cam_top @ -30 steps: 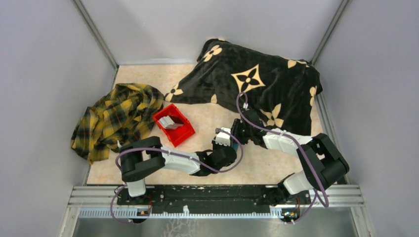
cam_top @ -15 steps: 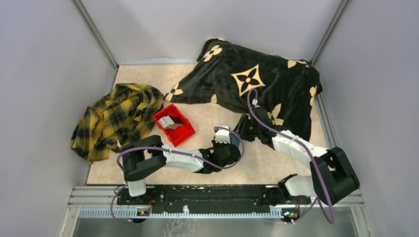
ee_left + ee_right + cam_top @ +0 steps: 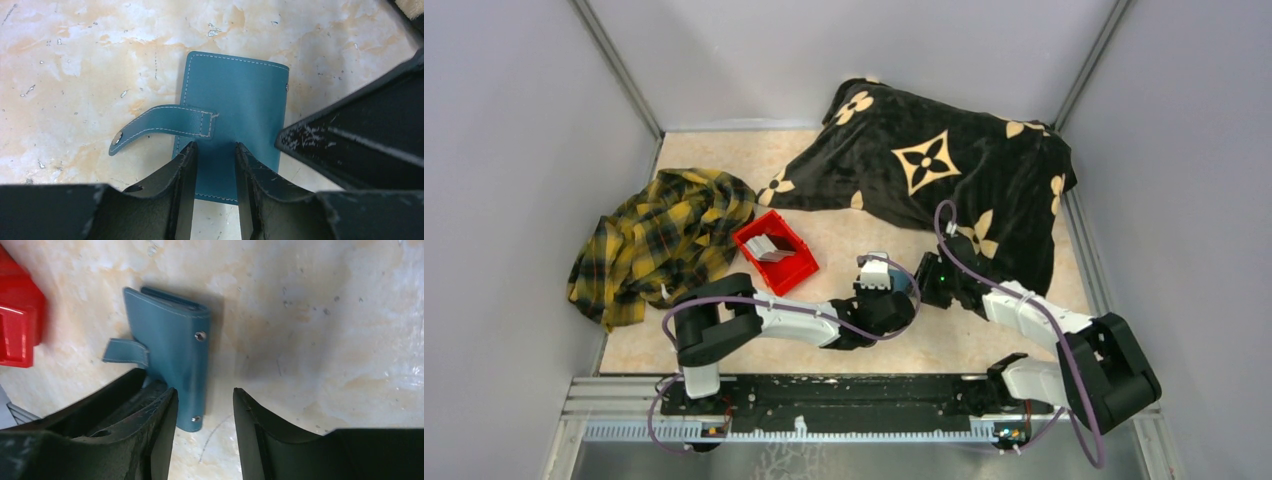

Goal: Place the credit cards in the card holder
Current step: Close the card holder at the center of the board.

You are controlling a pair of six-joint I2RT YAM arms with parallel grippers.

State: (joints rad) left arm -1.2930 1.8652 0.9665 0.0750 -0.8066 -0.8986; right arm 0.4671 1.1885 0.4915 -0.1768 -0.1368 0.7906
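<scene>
The card holder (image 3: pixel 235 105) is a teal wallet lying shut and flat on the table, its snap strap (image 3: pixel 160 125) undone and sticking out to one side. My left gripper (image 3: pixel 215 147) is open by a narrow gap just over the wallet's near end, holding nothing. My right gripper (image 3: pixel 204 392) is open, one finger over the wallet (image 3: pixel 170 345), the wallet's snap edge between its fingers. In the top view both grippers (image 3: pixel 892 303) (image 3: pixel 926 290) meet over the wallet, which is mostly hidden. The credit cards (image 3: pixel 771 247) lie in the red bin (image 3: pixel 796 272).
A yellow plaid cloth (image 3: pixel 659 240) is bunched at the left. A black blanket with tan flowers (image 3: pixel 944 170) covers the back right, close behind my right arm. The red bin's corner shows in the right wrist view (image 3: pixel 17 325). Grey walls enclose the table.
My right gripper has come away from the blanket's edge, over to the right, with its elbow swinging right. My left gripper has turned slightly over the wallet.
</scene>
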